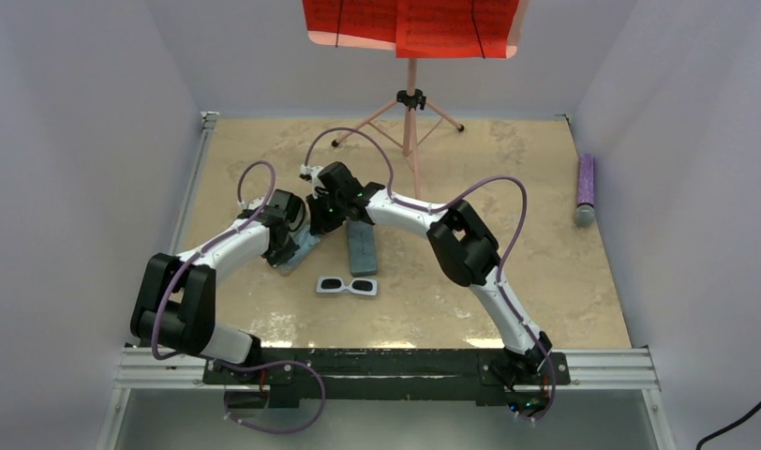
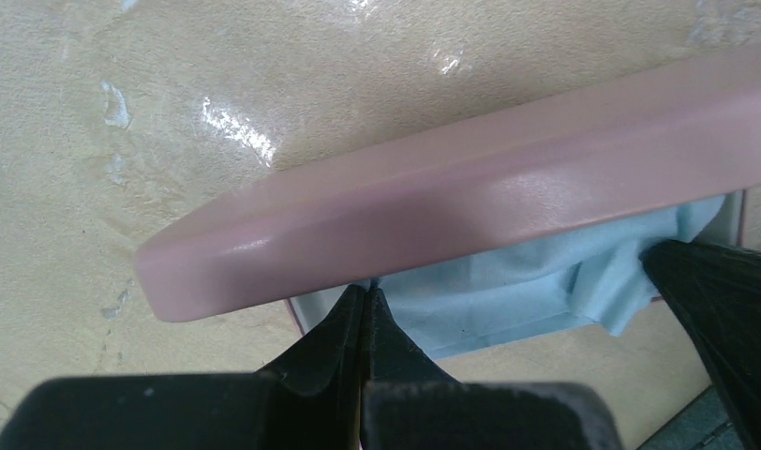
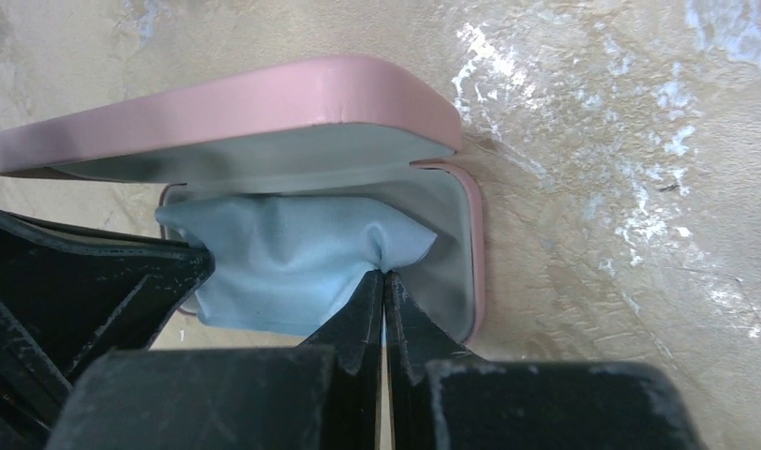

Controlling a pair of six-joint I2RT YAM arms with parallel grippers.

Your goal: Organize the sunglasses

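White-framed sunglasses (image 1: 347,285) with dark lenses lie flat on the table, in front of both arms and untouched. Behind them an open pink case (image 3: 255,103) holds a light blue cloth (image 3: 283,253) in its grey-lined bottom half (image 3: 452,234). My right gripper (image 3: 384,274) is shut, pinching a fold of the cloth at one end of the case. My left gripper (image 2: 365,291) is shut on the cloth's edge (image 2: 508,291) at the other end, just under the raised pink lid (image 2: 452,206). In the top view both grippers (image 1: 292,246) (image 1: 320,220) meet over the case.
A closed grey-blue case (image 1: 362,248) lies just right of the pink case, behind the sunglasses. A pink tripod stand (image 1: 410,112) with a red sheet stands at the back. A purple cylinder (image 1: 585,187) lies by the right wall.
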